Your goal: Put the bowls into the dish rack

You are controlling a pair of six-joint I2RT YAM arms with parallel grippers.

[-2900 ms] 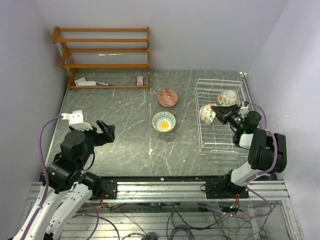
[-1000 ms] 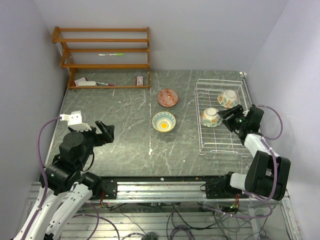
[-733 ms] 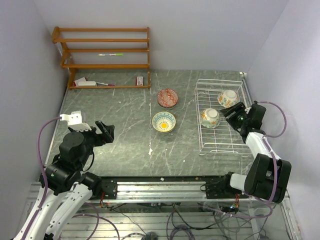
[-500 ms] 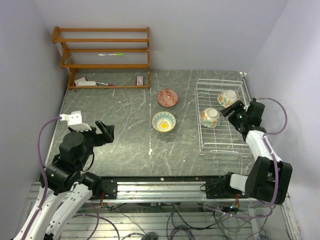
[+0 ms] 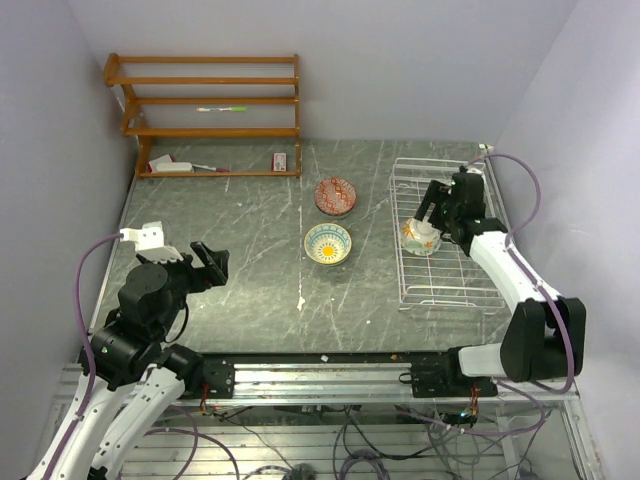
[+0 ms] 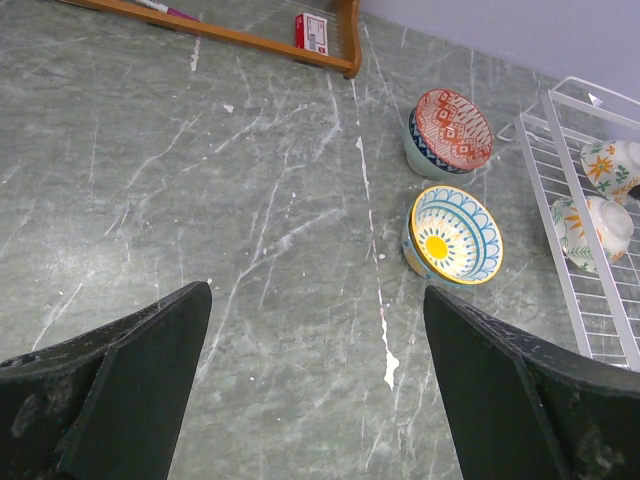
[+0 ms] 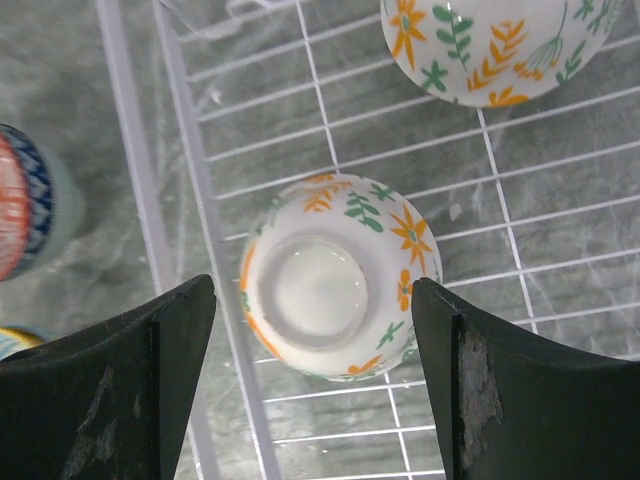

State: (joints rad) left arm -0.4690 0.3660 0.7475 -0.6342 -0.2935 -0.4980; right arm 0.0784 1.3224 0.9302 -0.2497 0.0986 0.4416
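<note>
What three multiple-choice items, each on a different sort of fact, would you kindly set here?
1. How many bowls lie in the dish rack? A) one B) two C) four
2. Where is the teal-yellow bowl? A) on the table, near the red-patterned bowl B) in the dish rack C) inside another bowl
3. How is the right pincer? A) open above the upturned bowl B) shut on a bowl C) out of view
1B, the right wrist view shows two; 2A, it rests on table outside the rack; 3A, its fingers stand apart over the bowl's foot.
</note>
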